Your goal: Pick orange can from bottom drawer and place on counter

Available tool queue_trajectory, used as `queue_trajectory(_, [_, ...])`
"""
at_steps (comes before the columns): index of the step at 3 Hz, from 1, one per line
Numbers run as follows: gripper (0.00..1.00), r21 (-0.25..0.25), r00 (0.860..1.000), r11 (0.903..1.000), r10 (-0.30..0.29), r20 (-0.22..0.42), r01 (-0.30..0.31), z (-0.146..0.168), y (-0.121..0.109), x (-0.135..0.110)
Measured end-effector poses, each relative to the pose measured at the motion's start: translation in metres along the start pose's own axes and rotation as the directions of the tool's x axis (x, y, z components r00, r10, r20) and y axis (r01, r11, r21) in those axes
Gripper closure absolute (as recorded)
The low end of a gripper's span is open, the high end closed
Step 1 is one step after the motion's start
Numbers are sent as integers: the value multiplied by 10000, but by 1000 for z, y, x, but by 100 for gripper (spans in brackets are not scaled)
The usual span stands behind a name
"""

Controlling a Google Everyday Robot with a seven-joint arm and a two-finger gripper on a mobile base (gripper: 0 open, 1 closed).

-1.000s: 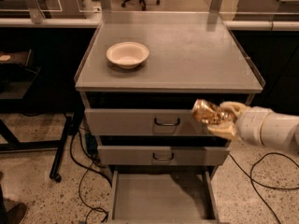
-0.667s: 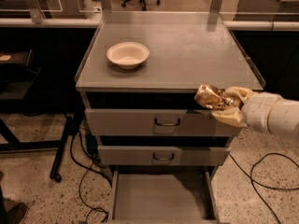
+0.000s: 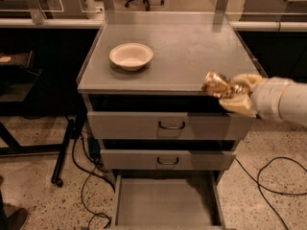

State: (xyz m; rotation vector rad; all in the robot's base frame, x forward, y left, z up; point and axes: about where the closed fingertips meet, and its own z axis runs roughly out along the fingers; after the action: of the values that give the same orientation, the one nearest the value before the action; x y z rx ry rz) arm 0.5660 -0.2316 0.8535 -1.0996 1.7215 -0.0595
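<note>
Camera view: The gripper [image 3: 230,93] enters from the right at the front right edge of the counter [image 3: 192,47]. Its cream fingers [image 3: 238,105] are clamped on the orange can [image 3: 215,84], which is held at counter-rim height, overlapping the front edge. The bottom drawer [image 3: 163,206] stands pulled open, with two handled drawers [image 3: 171,125] above it. A cream bowl [image 3: 131,55] sits on the counter's left side, well apart from the can.
</note>
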Motion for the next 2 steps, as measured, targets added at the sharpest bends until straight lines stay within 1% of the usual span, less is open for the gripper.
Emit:
queue_trajectory(1, [100, 101, 9978, 9985, -541, 389, 538, 16, -59, -52])
queue_trajectory(2, [100, -86, 9979, 9987, -500, 405, 504, 22, -63, -56])
